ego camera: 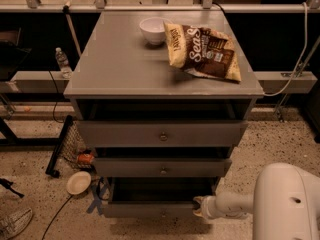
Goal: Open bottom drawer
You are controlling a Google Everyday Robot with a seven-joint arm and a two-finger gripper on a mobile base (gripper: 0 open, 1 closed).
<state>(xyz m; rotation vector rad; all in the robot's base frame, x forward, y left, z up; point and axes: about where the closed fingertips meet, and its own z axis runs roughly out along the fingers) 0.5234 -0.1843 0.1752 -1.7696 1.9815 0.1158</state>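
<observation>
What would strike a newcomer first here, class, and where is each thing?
A chip bag and a white bowl sit on top of the grey chest at centre. The bottom drawer, lowest of three, stands pulled out, dark inside. The robot's white arm fills the lower right corner, its tool at that drawer's right end.
</observation>
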